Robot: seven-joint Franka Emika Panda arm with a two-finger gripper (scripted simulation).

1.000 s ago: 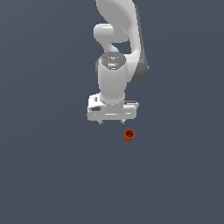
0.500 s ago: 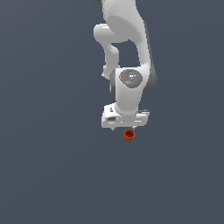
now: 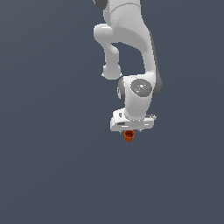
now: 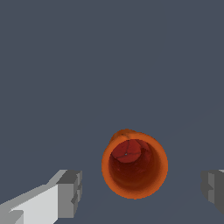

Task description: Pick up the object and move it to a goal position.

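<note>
The object is a tiny orange-red cup (image 3: 128, 136) with a darker hollow top, standing upright on the flat grey floor. In the wrist view the cup (image 4: 134, 166) sits between my two grey fingertips (image 4: 70, 194), with a gap on each side. My white gripper (image 3: 130, 131) is open and directly above the cup, its hand body hiding the cup's upper rim in the exterior view. The jaws stand wide apart and do not touch the cup.
The plain grey floor (image 3: 52, 166) spreads all around. My white arm (image 3: 127, 48) reaches down from the top of the exterior view. No other objects show.
My gripper has come down and moved toward the exterior view's right, from beside and above the cup to straddling it. The cup has not moved.
</note>
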